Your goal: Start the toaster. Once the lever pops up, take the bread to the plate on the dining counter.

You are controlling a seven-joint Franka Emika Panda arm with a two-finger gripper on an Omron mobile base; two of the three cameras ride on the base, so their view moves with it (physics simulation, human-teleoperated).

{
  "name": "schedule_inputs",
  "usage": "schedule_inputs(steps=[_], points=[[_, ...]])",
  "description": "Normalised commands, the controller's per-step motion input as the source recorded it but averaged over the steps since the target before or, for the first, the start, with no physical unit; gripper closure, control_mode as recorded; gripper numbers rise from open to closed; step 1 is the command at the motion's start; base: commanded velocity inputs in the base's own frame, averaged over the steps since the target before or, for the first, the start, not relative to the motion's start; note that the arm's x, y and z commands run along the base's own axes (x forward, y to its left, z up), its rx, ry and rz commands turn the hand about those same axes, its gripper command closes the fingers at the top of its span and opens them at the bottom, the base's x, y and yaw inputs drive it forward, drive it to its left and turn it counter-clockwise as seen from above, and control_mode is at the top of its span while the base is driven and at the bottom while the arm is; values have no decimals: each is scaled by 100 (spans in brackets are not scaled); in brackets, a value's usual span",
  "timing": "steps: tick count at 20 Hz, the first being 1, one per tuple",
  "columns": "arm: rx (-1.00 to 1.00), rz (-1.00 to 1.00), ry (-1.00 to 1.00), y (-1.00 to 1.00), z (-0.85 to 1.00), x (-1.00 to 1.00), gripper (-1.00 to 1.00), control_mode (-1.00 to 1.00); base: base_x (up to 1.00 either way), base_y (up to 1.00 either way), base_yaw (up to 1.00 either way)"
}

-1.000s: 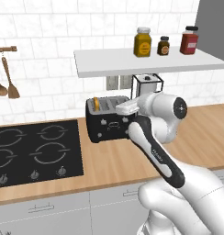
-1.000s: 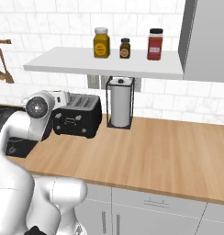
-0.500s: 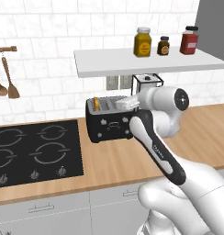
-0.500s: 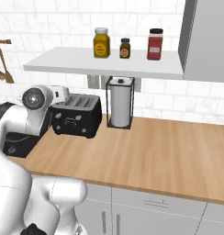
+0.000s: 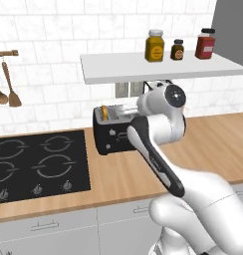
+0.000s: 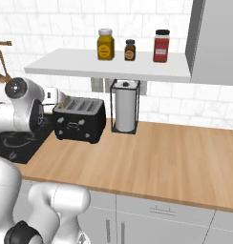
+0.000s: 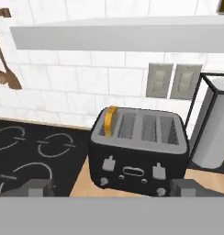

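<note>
Wooden worktop (image 6: 152, 152) is spreading across the lower half of both base views, with one black four-burner hob (image 5: 34, 164) sitting at the left. One white shelf (image 6: 113, 64) is running across the upper part, carrying three jars. One black toaster (image 7: 139, 149) is standing in the middle of the hand view, showing four slots, two levers and small grey knobs on its front. One paper-towel roll (image 6: 125, 112) in a wire holder is standing just to its right. One slice of bread (image 7: 111, 120) is poking up from the leftmost slot, golden with a darker crust.

The gripper (image 7: 111, 188) is hovering before the toaster, its fingertips (image 7: 38, 187) standing well apart at the bottom corners, clamped on nothing.

The bread is probably light, stiff and crumbly, so pinching its exposed top edge gently across the flat faces seems best. The lever looks likely to need a firm downward press.
</note>
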Motion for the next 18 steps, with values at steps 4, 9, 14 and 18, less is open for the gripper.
schedule_inputs(steps=[4,9,14,18], points=[[0,-19,12,6,-18,11,-100,-100,0,0,0],[0,-13,7,2,-22,3,-100,-100,0,0,0],[0,-5,12,0,-23,29,-100,-100,0,0,0],[0,-1,13,5,-23,48,-100,-100,0,0,0]])
